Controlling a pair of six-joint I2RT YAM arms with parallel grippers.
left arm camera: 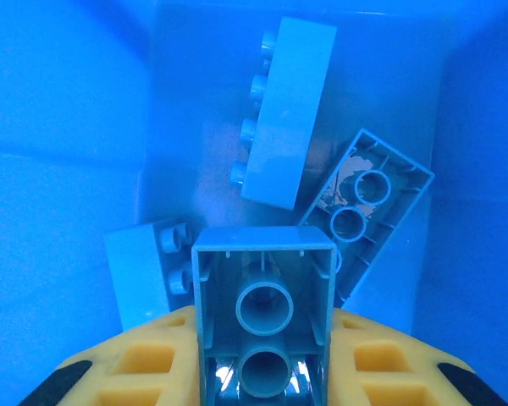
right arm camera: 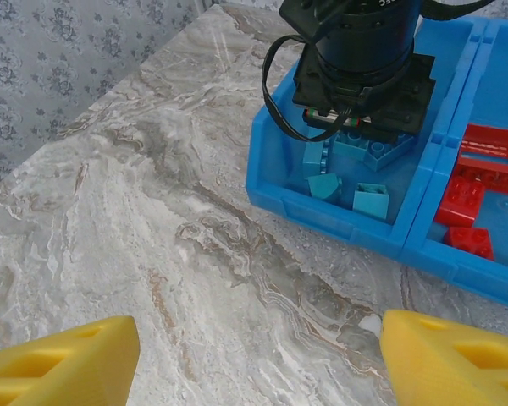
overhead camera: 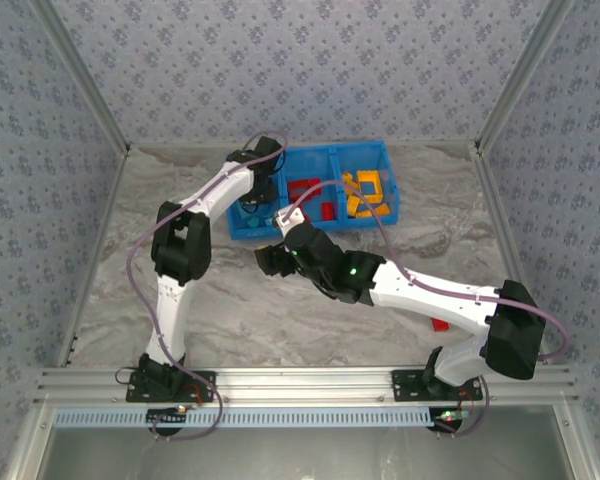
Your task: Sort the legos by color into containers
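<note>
Yellow fingers (left arm camera: 144, 372) of the left gripper (left arm camera: 267, 385) clamp a small light-blue plastic brick (left arm camera: 265, 288) low inside the left compartment of the bright blue plastic bin (left arm camera: 59, 127). I judge this the dropping step: next, open the jaws. Right gripper (right arm camera: 258, 355) hangs spread, empty, over the grey marbled table (right arm camera: 152, 211).

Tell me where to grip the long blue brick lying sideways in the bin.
Probably from straight above, pinching the long blue brick across its narrow width at the free end: it lies studs sideways, and the other end crowds the upturned brick.
</note>
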